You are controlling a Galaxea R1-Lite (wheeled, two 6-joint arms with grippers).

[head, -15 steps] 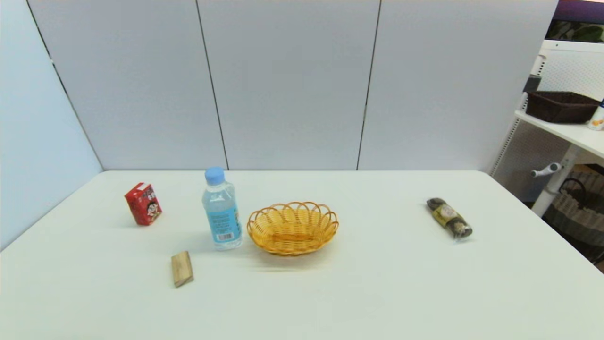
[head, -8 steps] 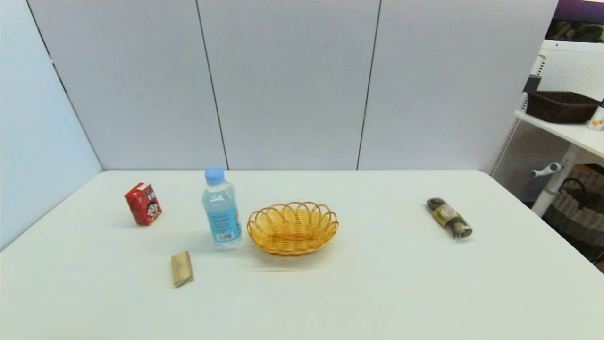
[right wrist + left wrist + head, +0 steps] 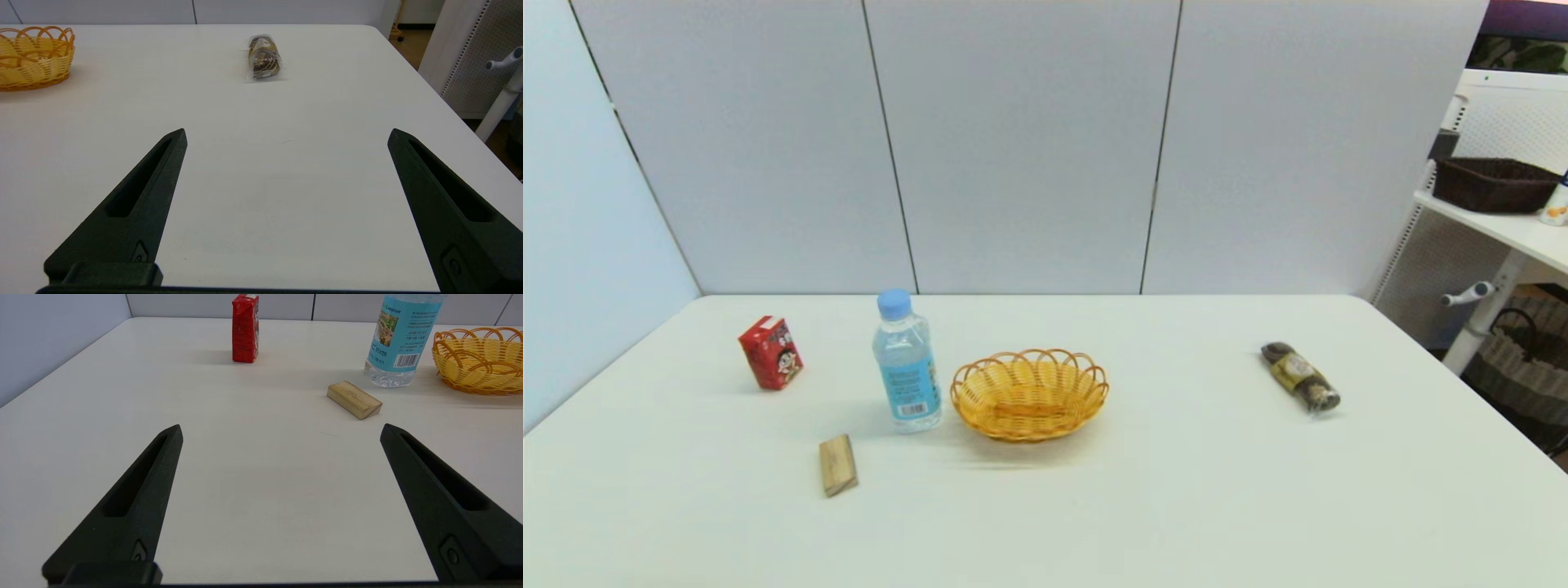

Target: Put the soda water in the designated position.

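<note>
The soda water (image 3: 907,362) stands upright on the white table, a clear bottle with a light blue cap and blue label, just left of a yellow wicker basket (image 3: 1029,394). In the left wrist view the soda water (image 3: 398,339) rises beyond a wooden block (image 3: 354,399), with the basket (image 3: 480,361) beside it. My left gripper (image 3: 281,430) hovers open over the near table, well short of the bottle, nothing between its fingers. My right gripper (image 3: 287,134) is open too, over the table's near right part. Neither arm shows in the head view.
A red drink carton (image 3: 770,353) stands left of the bottle, and a wooden block (image 3: 837,465) lies in front of it. A wrapped dark snack pack (image 3: 1300,376) lies at the right. Grey panels wall the back and left; a shelf with a brown basket (image 3: 1493,184) stands beyond the right edge.
</note>
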